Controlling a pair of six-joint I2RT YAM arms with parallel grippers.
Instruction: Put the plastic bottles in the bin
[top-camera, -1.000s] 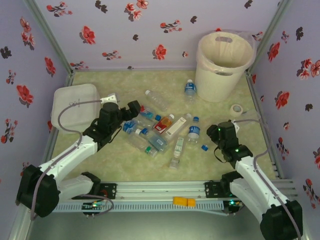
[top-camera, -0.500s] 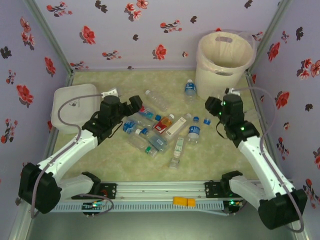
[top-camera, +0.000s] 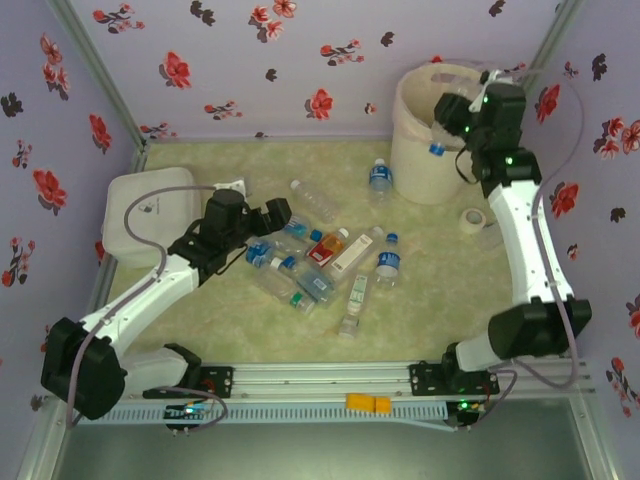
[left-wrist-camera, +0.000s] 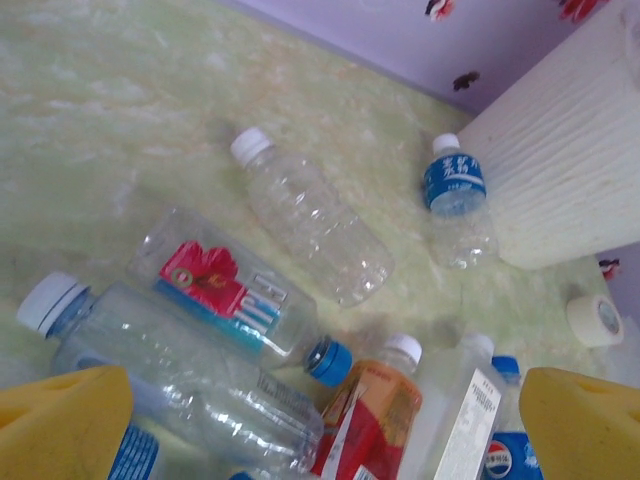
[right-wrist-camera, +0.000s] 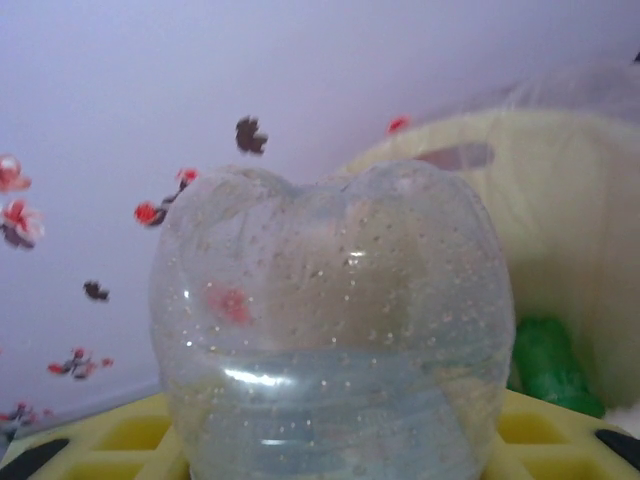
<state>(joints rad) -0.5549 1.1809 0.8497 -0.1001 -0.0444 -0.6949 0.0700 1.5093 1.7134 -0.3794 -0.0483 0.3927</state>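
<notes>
Hanging over the bin's (top-camera: 412, 92) mouth, the right gripper (top-camera: 450, 110) clamps a clear bottle (right-wrist-camera: 330, 330), seemingly cap-down, so release drops it in. The left gripper (top-camera: 276, 212) gapes, empty, above the other bottles (top-camera: 320, 255).

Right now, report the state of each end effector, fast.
Left end effector: open, holding nothing, above the bottle pile.
Right end effector: closed on a clear plastic bottle, over the bin.
</notes>
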